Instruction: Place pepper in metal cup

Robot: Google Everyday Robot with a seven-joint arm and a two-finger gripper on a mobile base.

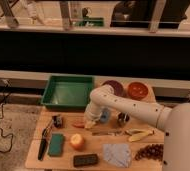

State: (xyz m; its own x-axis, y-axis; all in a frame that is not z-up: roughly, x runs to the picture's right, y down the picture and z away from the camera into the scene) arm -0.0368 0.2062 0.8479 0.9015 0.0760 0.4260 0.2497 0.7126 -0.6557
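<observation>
Just below the centre of the frame, the pincer (91, 123) reaches down to the wooden tabletop (94, 146), pressed together on the right end of the pepper (79, 125). The pepper lies flat, just left of the blue cup (105, 116). The metal cup (123, 119) stands upright further right, apart from the pepper.

place: robot test lab | signs: wooden table (63, 162) of mixed props, green bin (68, 93), floor cable (0, 125), railing (88, 30) behind

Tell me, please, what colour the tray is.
The tray is green, camera view; the gripper in front is shut on the pepper.
</observation>
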